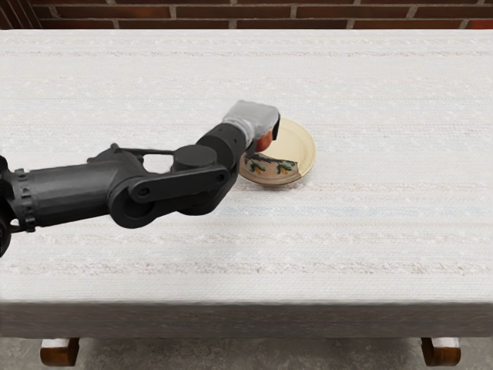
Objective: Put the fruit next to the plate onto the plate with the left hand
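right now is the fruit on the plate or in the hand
In the hand: the left hand wraps the fruit at the left rim of the plate. Whether it touches the plate, cannot tell.

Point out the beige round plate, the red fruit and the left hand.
beige round plate (pixel 304 143): head view, bare inner surface.
red fruit (pixel 265 142): head view, visible edge.
left hand (pixel 251 122): head view, its back.

place: simulated indoor room | cues: brick wall (pixel 231 11); white-clothed table (pixel 308 254); wooden feet (pixel 59 352)
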Controlling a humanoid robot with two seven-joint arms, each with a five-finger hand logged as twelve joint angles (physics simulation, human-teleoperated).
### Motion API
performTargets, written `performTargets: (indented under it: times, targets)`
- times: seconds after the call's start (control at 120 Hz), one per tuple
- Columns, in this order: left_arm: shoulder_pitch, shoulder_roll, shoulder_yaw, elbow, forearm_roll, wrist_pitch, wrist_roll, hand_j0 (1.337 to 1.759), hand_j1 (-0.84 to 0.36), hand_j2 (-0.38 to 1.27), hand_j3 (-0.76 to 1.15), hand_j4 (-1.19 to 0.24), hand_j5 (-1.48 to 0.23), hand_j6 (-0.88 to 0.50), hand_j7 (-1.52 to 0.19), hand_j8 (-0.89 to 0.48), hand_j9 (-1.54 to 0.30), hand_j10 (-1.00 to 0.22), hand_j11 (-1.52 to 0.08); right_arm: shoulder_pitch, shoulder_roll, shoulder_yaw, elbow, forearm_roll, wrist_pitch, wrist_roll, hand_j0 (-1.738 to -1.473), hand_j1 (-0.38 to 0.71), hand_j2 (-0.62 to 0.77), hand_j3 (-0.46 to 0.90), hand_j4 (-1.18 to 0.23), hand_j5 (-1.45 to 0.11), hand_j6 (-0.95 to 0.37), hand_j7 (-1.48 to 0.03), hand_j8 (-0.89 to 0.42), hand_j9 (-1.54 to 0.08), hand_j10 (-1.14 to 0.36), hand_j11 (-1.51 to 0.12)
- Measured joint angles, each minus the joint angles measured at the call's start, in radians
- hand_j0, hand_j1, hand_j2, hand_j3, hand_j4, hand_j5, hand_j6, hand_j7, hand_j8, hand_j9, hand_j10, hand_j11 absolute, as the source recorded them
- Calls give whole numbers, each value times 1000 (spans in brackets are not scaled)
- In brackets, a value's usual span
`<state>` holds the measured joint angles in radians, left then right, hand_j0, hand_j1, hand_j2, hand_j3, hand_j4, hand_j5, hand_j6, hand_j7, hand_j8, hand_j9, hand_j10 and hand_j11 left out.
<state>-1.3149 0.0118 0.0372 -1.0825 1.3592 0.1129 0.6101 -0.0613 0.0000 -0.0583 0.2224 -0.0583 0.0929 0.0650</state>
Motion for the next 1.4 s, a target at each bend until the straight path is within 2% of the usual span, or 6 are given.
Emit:
performTargets:
  times: [0.275, 0.633, 0.817, 0.992, 1.133, 1.4]
  targets:
    - [33, -9, 31, 2, -2, 4, 0, 1650, -343, 268, 0, -544, -966, -327, -1002, -331, -1008, -701, -1025, 0, 0, 0, 0, 0, 0, 0, -1658, -331, -3, 0, -15, -19, -15, -20, -15, -20, -15, -20]
    - [-56, 19, 10, -6, -241, 14, 1, 1657, 210, 52, 0, -112, -189, -76, -195, -76, -196, -139, -199, 0, 0, 0, 0, 0, 0, 0, -1658, -331, -3, 0, -15, -20, -15, -20, -15, -20, -15, -20]
    - [-48, 265, -151, -207, -533, -44, 1, 1658, 290, 22, 0, -49, -80, -35, -82, -34, -83, -60, -84, 0, 0, 0, 0, 0, 0, 0, -1658, -331, -3, 0, -15, -20, -15, -20, -15, -20, -15, -20]
    - [-16, 507, -327, -339, -847, -347, 1, 1658, 324, 10, 0, -23, -35, -17, -36, -17, -36, -27, -36, 0, 0, 0, 0, 0, 0, 0, -1658, -331, -3, 0, -15, -20, -15, -20, -15, -20, -15, -20]
    - [169, 711, -495, -379, -1094, -614, 1, 1658, 336, 5, 0, -12, -18, -10, -19, -10, -19, -14, -19, 0, 0, 0, 0, 0, 0, 0, -1658, -331, -3, 0, -15, -20, -15, -20, -15, -20, -15, -20]
    - [195, 900, -603, -389, -1342, -716, 1, 1658, 345, 2, 0, -4, -6, -4, -6, -4, -6, -5, -6, 0, 0, 0, 0, 0, 0, 0, -1658, -331, -3, 0, -15, -19, -15, -20, -15, -20, -15, -20]
